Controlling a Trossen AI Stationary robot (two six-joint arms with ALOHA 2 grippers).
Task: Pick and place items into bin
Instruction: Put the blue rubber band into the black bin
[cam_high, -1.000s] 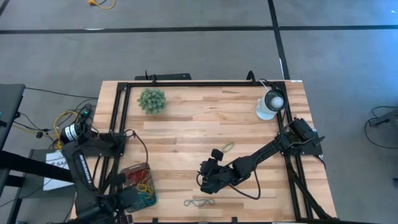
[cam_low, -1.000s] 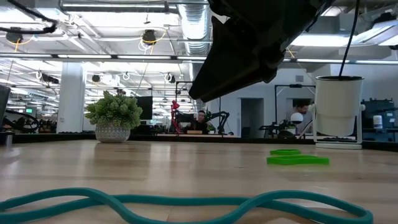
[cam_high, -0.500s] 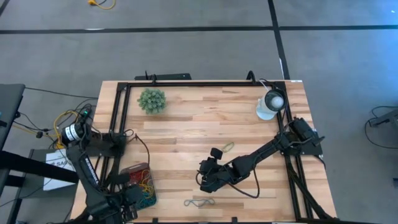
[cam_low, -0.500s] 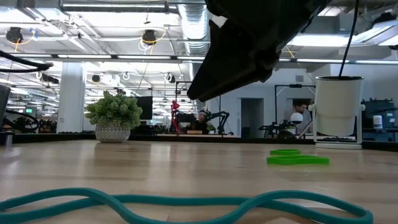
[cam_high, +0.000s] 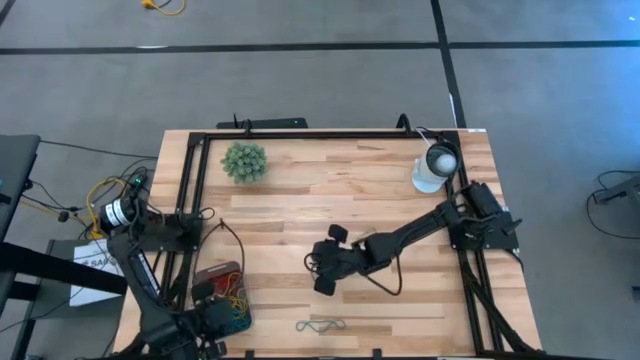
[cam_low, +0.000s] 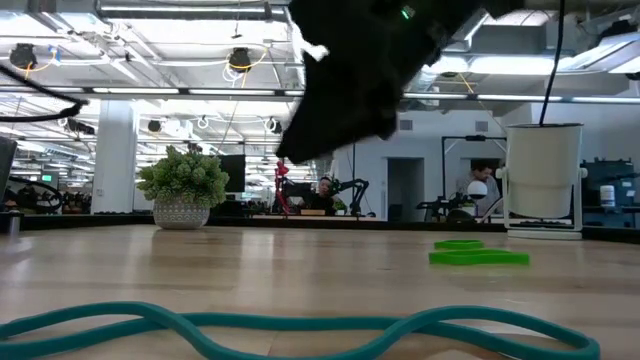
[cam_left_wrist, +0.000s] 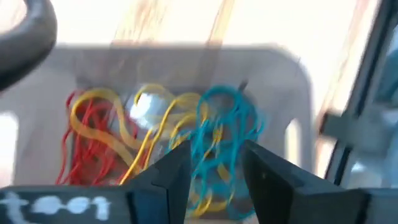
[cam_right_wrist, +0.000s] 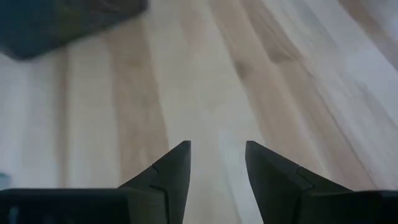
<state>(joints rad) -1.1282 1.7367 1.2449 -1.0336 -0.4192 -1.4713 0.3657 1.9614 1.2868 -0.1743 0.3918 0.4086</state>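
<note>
The bin (cam_high: 232, 272) sits at the table's near left and holds red, yellow and blue bands (cam_left_wrist: 155, 130). My left gripper (cam_left_wrist: 214, 163) hangs open just above it (cam_high: 212, 303), fingers pointing steeply down, with nothing between them. My right gripper (cam_high: 313, 272) stands open over bare wood near the table's middle (cam_right_wrist: 217, 158), pointing toward the left edge. A blue-grey band (cam_high: 320, 325) lies flat near the front edge and shows large in the low view (cam_low: 300, 325). A green band (cam_low: 480, 257) lies flat farther back.
A fuzzy green plant ball (cam_high: 244, 161) stands at the far left and a white lamp-like object (cam_high: 432, 170) at the far right. A black metal frame (cam_high: 300, 135) runs along the table's edges. Cables (cam_high: 115, 200) hang off the left side.
My left gripper has sunk toward the bin. My right gripper has gone toward the table's left edge and a little toward the far edge, staying open. The loose bands on the table have kept still.
</note>
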